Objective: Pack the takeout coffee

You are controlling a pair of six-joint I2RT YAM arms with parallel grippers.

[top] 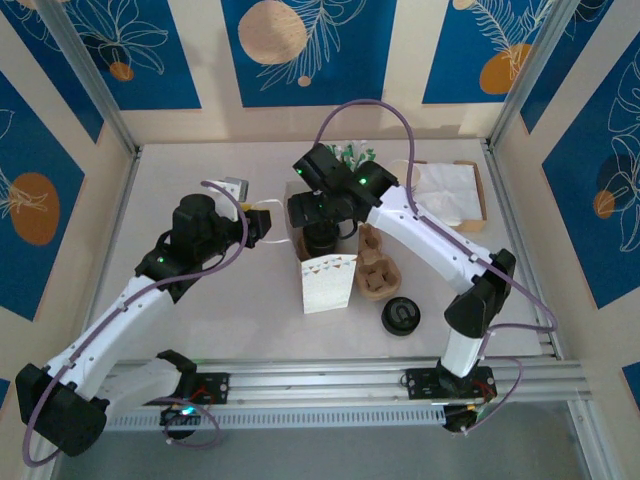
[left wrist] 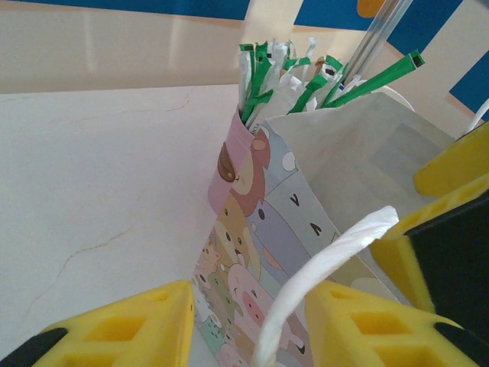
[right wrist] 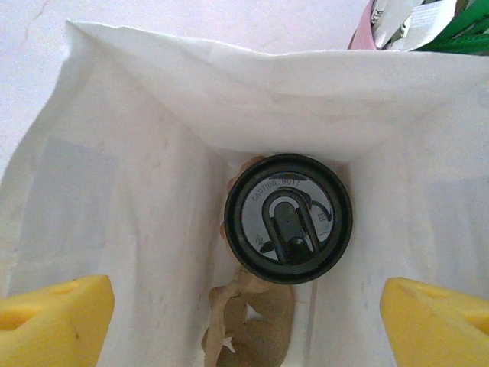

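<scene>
black lid stack [top: 400, 317] is sitting nearest the arm bases, just off the paper bag's [top: 328, 283] right front corner. pulp cup carrier [top: 378, 265] is lying just beside the bag's right side.

takeout coffee [right wrist: 288, 218] is standing upright inside the bag, down on the bottom toward the far wall, black sip lid facing up. a brown pulp piece [right wrist: 252, 329] is showing on the bag floor next to it.

right gripper [right wrist: 244, 325] is hovering over the bag's open mouth, jaws spread wide, gripping nothing.

left gripper [left wrist: 252, 329] is sitting at the bag's left side. the bag's white handle [left wrist: 321, 283] is running between its yellow fingers [left wrist: 122, 329], which are standing partly apart. can't tell if they're actually pinching it.

beyond the bag, a pink animal-print cup [left wrist: 233, 164] is holding green-tipped wrapped sticks [left wrist: 306, 92]. far right of the bag, a cardboard tray of white napkins [top: 450, 190] is sitting.
</scene>
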